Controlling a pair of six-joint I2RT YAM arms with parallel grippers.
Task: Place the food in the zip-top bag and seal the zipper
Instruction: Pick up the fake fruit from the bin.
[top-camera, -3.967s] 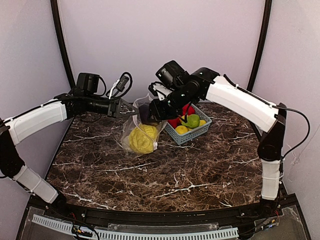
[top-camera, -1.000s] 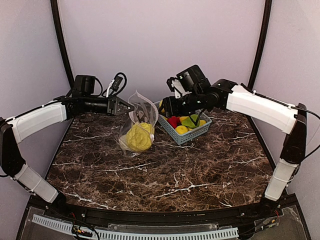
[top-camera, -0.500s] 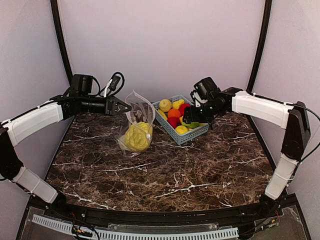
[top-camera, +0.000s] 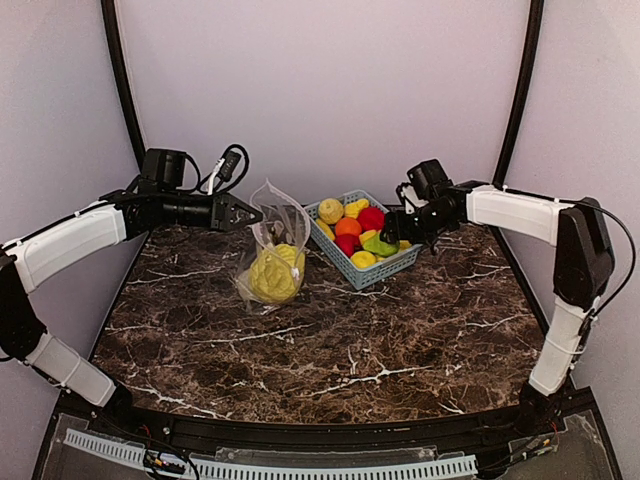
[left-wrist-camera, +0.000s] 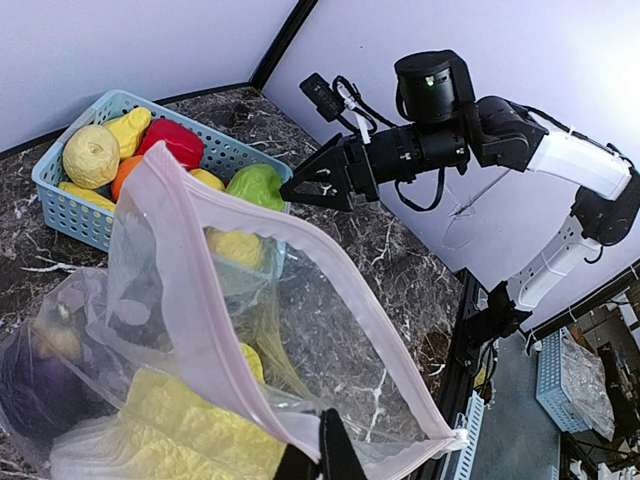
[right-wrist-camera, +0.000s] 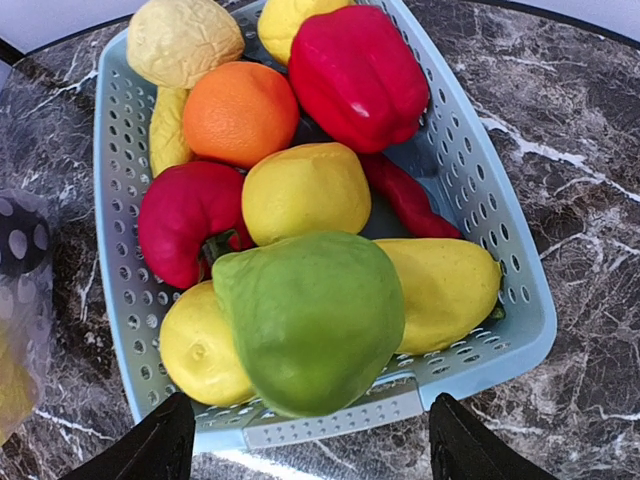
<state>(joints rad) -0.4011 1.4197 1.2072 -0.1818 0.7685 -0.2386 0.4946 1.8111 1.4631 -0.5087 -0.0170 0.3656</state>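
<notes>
Left claw (left-wrist-camera: 320, 458): pinching the zipper (left-wrist-camera: 185, 290) at one corner, lifting the mouth so it is gaping for food to drop in.
Left arm: reaching level over the worktop's (top-camera: 350, 340) far left, wrist pointing at the bag.
Zip-top bag (top-camera: 275, 240): standing just left of the basket (right-wrist-camera: 478, 205), carrying the yellow cabbage (top-camera: 272, 275) and purple eggplant (left-wrist-camera: 35, 390).
Right claw (top-camera: 393, 228): spread wide, hovering over the green fruit (right-wrist-camera: 310, 315), probably lining up a pick.
Right arm: stretching in from the right, wrist tipping down.
</notes>
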